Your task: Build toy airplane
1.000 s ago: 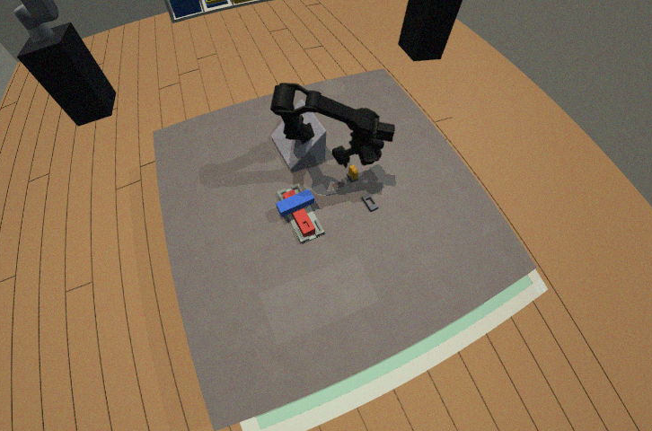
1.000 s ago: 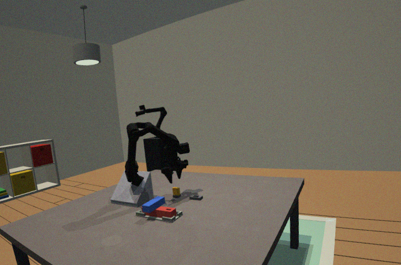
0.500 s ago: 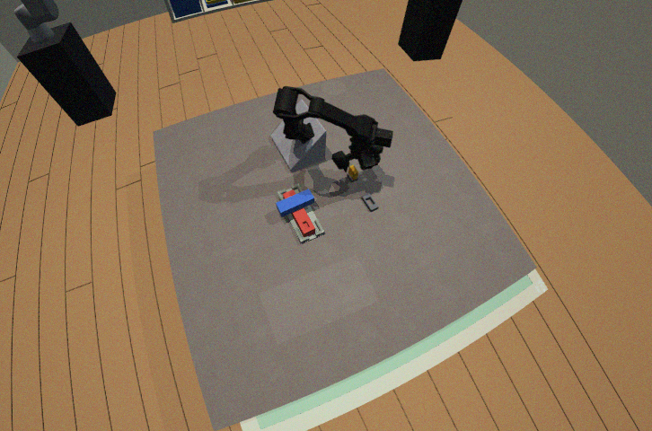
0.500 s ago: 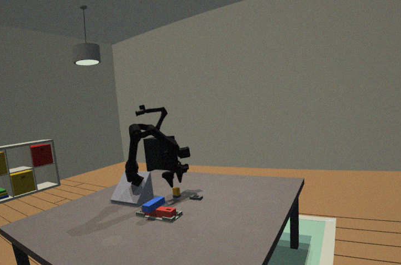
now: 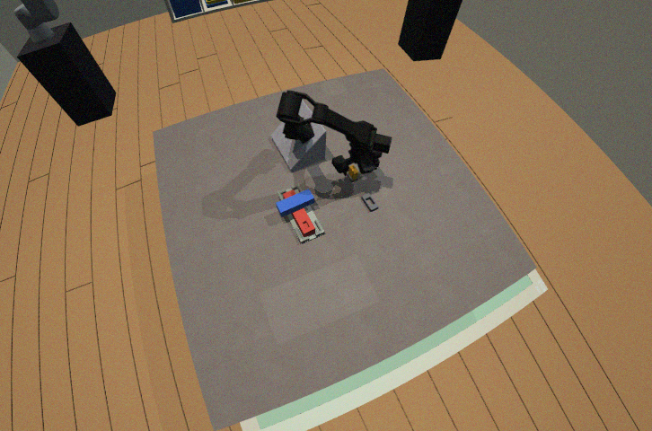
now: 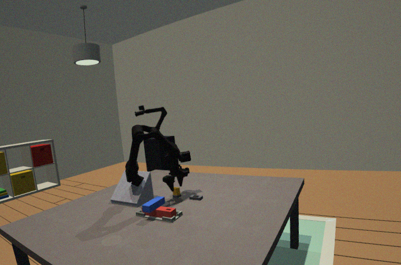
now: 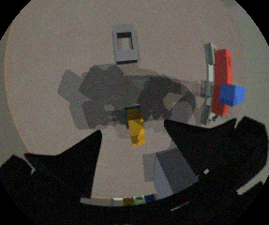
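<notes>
The red fuselage (image 5: pixel 302 221) (image 6: pixel 168 212) (image 7: pixel 223 66) lies in the pale jig cradle (image 6: pixel 140 213) (image 7: pixel 211 70) and looks flat. The blue wing (image 5: pixel 295 203) (image 6: pixel 153 204) (image 7: pixel 232 95) lies across the top of the fuselage; its tab is hidden. The socket near the tail shows as a dark opening with nothing in it. The yellow tail fin (image 5: pixel 354 174) (image 6: pixel 176 191) (image 7: pixel 137 132) stands upright in a small dark holder. My gripper (image 5: pixel 354 170) (image 6: pixel 176 187) (image 7: pixel 133 127) is open and empty, pointing down, its fingertips around the level of the fin's top, one to each side.
A small grey hollow holder (image 5: pixel 373 207) (image 6: pixel 196 197) (image 7: pixel 126 58) lies on the table beyond the fin. The grey wedge-shaped arm base (image 5: pixel 312 152) (image 6: pixel 118 195) (image 7: pixel 171 171) stands behind, close to the fin and the jig.
</notes>
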Controlling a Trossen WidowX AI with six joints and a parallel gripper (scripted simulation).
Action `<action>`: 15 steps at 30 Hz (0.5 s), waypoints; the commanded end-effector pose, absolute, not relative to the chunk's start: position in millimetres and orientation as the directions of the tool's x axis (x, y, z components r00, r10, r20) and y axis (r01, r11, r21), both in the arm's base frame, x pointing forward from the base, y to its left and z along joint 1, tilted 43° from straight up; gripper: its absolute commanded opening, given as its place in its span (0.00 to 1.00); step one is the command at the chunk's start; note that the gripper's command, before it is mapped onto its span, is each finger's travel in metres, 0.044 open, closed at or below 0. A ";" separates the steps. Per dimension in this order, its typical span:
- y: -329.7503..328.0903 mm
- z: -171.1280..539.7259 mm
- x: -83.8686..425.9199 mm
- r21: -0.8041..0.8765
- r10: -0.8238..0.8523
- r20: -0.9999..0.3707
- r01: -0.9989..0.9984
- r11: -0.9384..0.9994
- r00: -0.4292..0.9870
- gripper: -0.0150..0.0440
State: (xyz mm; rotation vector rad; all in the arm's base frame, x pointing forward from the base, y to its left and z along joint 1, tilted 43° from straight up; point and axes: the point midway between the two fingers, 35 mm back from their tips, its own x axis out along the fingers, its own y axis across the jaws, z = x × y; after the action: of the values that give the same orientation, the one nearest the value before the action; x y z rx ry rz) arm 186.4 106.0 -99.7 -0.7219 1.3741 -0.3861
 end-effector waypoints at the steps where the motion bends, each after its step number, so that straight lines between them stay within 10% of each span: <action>1: 97.1 -105.1 185.8 -0.673 -0.650 -0.740 -0.164 0.721 0.176 1.00; 15: 83.2 -118.7 188.1 -0.675 -0.652 -0.738 -0.163 0.720 0.176 1.00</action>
State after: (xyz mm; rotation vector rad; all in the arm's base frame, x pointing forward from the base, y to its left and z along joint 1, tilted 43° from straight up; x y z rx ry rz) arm 189.7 89.6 -116.2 -0.7238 1.3736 -0.3894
